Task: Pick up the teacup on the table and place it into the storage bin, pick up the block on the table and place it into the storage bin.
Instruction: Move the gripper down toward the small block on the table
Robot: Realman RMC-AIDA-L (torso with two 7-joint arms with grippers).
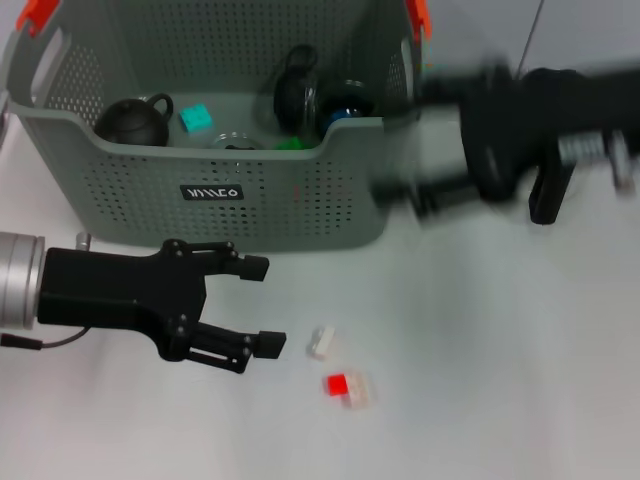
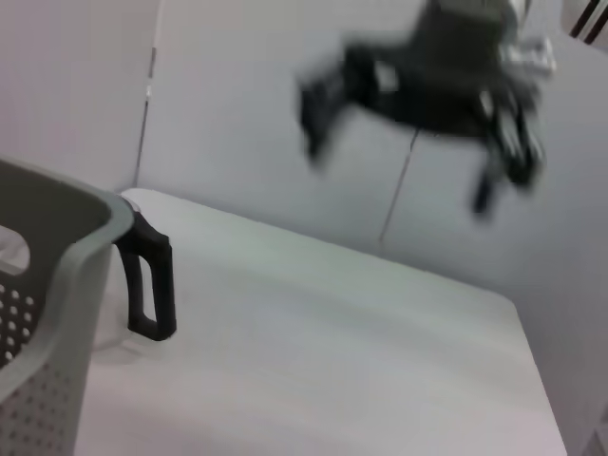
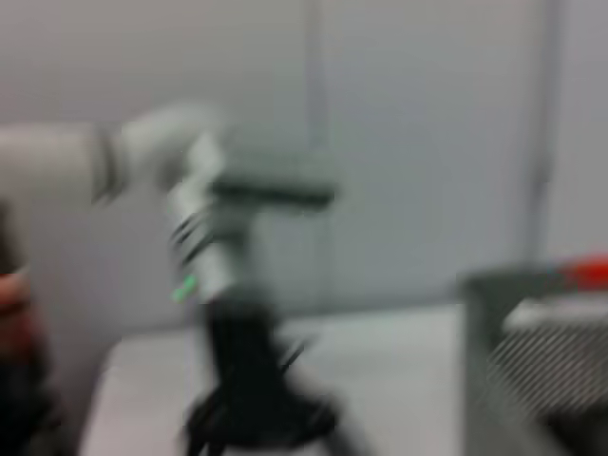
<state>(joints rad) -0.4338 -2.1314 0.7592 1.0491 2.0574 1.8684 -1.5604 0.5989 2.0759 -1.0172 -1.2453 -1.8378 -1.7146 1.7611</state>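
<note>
While the storage bin (image 1: 200,190) sits at the far side of the white counter (image 1: 480,380) in the head view, the left gripper (image 1: 262,305) hangs low over the counter just in front of it. Its jaws are wide open and hold nothing. Near its lower finger lies a small white block (image 1: 320,342). A little farther on is a red block (image 1: 337,385) touching a clear one (image 1: 358,391). Inside the bin are a dark round teapot (image 1: 133,121), a teal block (image 1: 195,118), a black cup (image 1: 297,92) and a shiny dark cup (image 1: 347,103). The bin has orange clips (image 1: 40,12) on its rim and a black label (image 1: 211,192) on its front wall. The right gripper (image 1: 435,195) is up in the air, beside the bin's right end. It is blurred, but its jaws are open.

In the left wrist view, one corner of the bin shows, with a black loop-shaped object (image 2: 152,285) next to it. The right gripper floats high over the counter, blurred.

In the right wrist view, everything is smeared. A grey bin edge (image 3: 532,351) with an orange clip shows, and the left arm (image 3: 218,237) stands over the counter.
</note>
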